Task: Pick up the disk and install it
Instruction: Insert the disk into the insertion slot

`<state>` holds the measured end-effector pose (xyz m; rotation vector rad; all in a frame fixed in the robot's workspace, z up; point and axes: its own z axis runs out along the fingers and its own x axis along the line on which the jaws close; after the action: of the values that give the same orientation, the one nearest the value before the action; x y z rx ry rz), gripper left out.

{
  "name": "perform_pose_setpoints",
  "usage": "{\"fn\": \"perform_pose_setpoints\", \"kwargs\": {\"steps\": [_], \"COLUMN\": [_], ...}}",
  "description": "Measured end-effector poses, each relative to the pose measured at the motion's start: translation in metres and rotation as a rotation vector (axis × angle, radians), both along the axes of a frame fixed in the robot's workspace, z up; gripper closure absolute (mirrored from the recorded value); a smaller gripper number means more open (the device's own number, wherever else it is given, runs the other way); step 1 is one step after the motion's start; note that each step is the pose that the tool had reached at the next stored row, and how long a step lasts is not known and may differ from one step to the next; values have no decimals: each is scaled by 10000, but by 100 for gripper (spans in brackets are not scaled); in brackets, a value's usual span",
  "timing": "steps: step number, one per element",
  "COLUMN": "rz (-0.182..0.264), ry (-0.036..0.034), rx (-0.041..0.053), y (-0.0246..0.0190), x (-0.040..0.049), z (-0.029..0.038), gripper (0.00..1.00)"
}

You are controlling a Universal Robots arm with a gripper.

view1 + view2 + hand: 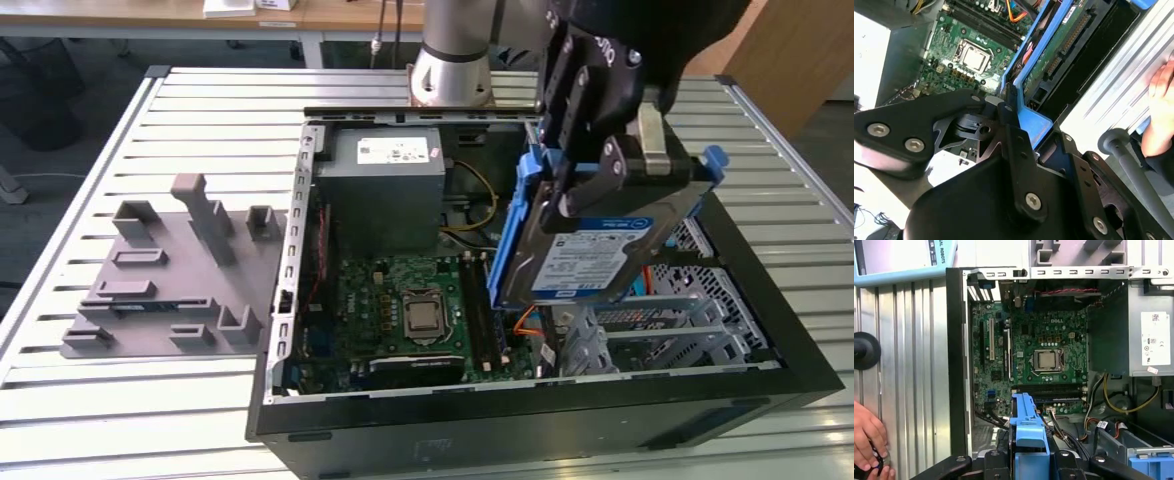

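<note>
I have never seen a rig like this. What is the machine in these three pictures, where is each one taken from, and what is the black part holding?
The machine is a single robot arm at a slatted metal table. The exterior view comes from a camera off the arm. Both wrist views come from cameras riding on the arm, looking into an open computer case. The arm's end effector is shut on the disk, a silver drive in a blue bracket, held above the case. A grey fixture plate lies on the table beside the case. A person's hand is on the table too.
</note>
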<state>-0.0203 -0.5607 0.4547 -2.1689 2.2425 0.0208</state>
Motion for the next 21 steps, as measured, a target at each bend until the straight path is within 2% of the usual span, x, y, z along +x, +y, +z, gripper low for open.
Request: {"fn": "perform_pose_setpoints", "kwargs": {"steps": [9,15,21], "rz": [1,0,1], "ry": [0,0,0], "rx": [-8,-7,-8], "y": [-2,-5,-63], "x": [254,267,292], "z": [-13,-15,-15], "gripper": [64,64,64]}}
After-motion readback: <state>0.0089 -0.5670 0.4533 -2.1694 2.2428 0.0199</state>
